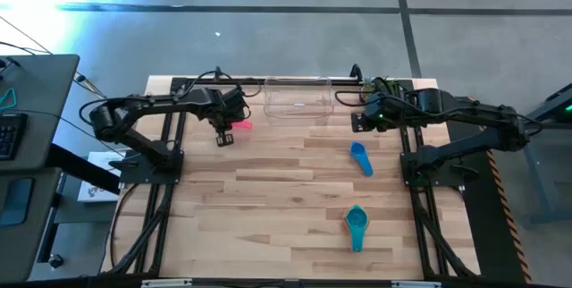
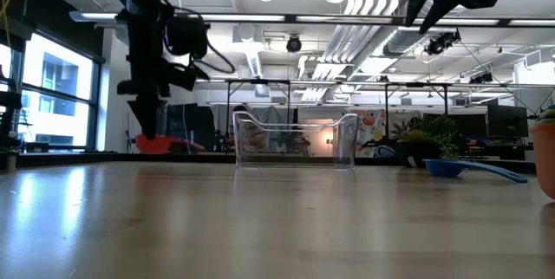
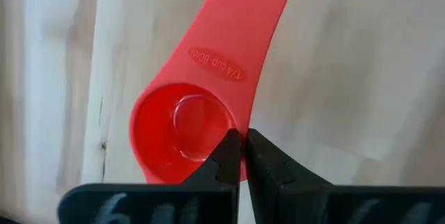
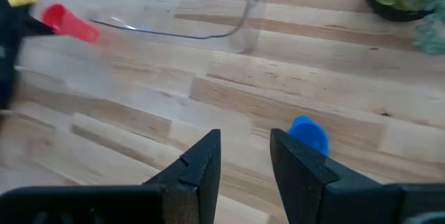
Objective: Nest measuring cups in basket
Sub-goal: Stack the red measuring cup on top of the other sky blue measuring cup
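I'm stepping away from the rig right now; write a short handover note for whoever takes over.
Left gripper: shut on the rim of the red plastic measuring cup, at the table's far left beside the basket.
Right gripper: open, empty, raised at the far right.
Clear rectangular plastic basket: far edge, centre; no cup visible inside.
Blue plastic measuring cup and teal plastic measuring cup: lying on the table's right half.
Done: red cup gripped.
Left: all three cups into the basket, nested.
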